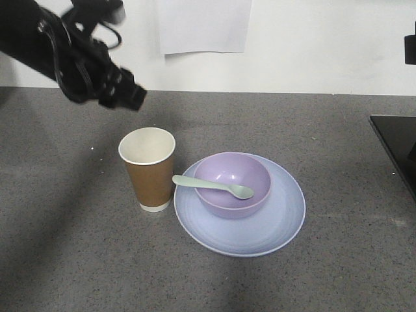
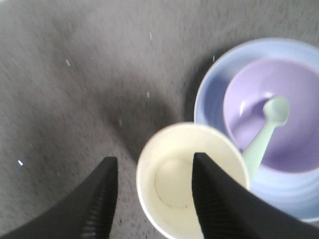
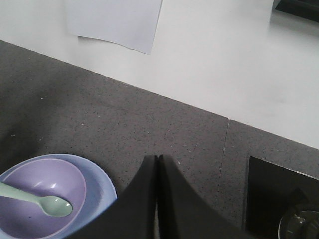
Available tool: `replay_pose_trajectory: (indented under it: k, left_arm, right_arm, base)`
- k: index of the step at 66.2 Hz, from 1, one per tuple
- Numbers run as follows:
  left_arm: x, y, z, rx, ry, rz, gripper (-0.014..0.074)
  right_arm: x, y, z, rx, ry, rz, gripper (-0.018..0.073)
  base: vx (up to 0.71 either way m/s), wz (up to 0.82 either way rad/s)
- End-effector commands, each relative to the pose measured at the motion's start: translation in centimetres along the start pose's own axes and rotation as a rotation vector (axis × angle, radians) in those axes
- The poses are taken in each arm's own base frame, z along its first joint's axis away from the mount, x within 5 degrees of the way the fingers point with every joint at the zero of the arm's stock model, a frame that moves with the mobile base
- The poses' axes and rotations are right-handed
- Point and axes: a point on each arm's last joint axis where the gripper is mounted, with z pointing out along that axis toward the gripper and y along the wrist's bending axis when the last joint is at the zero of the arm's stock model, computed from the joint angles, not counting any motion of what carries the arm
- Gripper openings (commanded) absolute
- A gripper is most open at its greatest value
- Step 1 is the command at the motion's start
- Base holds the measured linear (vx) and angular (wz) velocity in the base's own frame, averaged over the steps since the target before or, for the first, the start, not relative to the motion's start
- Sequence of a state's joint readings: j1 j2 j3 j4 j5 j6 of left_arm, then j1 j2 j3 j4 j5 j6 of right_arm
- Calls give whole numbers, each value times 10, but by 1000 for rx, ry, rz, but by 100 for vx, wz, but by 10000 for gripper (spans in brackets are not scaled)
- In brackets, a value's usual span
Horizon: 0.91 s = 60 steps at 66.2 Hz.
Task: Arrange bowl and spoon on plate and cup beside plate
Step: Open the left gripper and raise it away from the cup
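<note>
Standing upright, brown cup (image 1: 148,168), white rim, beside lavender plate (image 1: 260,231)

Spoon (image 1: 214,186) in bowl (image 1: 233,184) on plate (image 1: 273,221); cup (image 1: 148,168) apparently touching plate's left

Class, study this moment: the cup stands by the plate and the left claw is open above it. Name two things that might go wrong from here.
1. The left claw hangs open over the cup; a careless retreat might clip its rim and tip it.
2. The spoon handle overhangs the bowl rim toward the cup, so a knock there might flip it out onto the plate.
</note>
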<state>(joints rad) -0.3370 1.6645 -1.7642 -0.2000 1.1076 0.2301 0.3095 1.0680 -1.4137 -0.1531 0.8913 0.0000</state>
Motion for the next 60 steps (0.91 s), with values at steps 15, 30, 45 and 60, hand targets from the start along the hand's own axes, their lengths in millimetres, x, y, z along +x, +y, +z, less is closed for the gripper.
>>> replay_pose_trajectory:
  k: [15,30,45,60]
  left_arm:
    - [-28,-17,-104,-48,-401,64,99]
    - [-29,-20,-126,-69,-505,76,-8]
    - [-29,-20,-127,-69,-509,77,-8]
    - [-29,-20,-126,-66,-498,72,-8]
  right_arm:
    - [-15,-5,-26,19,-179,-5,-11]
    - [-19,-8,-50,39,-290,-10,-11]
    - [-19,-11,-54,69,-300,-9,-11]
    - [-18,-15,-54,112,-297,-14,-10]
  base:
    - [0,0]
    - [0,0]
    - [0,0]
    - [0,0]
